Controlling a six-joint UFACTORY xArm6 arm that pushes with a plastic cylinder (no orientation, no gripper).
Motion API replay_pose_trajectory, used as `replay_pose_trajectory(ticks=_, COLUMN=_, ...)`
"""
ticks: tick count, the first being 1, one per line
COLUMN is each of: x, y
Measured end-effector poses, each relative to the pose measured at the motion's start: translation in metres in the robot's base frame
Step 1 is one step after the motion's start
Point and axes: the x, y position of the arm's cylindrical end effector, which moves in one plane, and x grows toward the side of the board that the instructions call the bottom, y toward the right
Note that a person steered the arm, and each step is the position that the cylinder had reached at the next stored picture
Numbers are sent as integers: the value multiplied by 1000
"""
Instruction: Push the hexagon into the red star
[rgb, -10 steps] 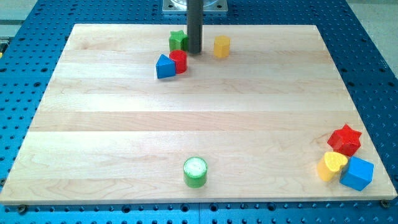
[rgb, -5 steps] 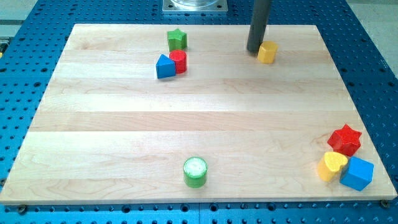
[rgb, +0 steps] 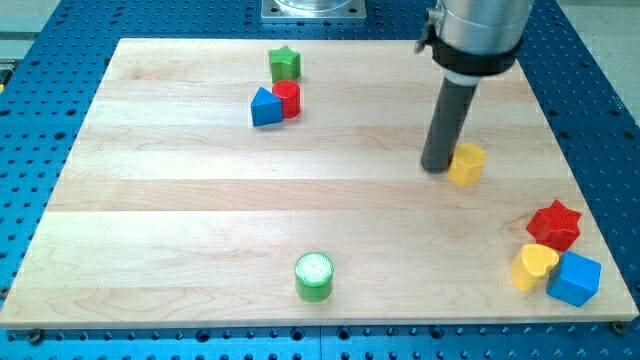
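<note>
Camera view: my tip (rgb: 437, 168) on wooden tabletop (rgb: 200, 200), touching left side of yellow hexagon (rgb: 466, 164). No jaws on rig, only rod. Hexagon sits right of centre, well inside view's right edge. Red star (rgb: 555, 224) lies toward lower right, near right edge; bare wood between hexagon and star. Yellow heart (rgb: 533, 266) and blue cube (rgb: 574, 278) crowd just below star, close to bottom-right corner. Green star (rgb: 285, 64), red cylinder (rgb: 288, 98), blue triangle (rgb: 265, 107) cluster upper left. Green cylinder (rgb: 314, 276) near bottom edge.
</note>
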Motion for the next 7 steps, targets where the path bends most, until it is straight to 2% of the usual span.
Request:
replay_pose_trajectory(ticks=1, x=-30, y=38)
replay_pose_trajectory(ticks=2, x=-42, y=43)
replay_pose_trajectory(ticks=3, x=-14, y=43)
replay_pose_trajectory(ticks=4, x=59, y=43)
replay_pose_trajectory(ticks=5, x=78, y=43)
replay_pose_trajectory(ticks=6, x=78, y=43)
replay_pose_trajectory(ticks=7, x=67, y=11)
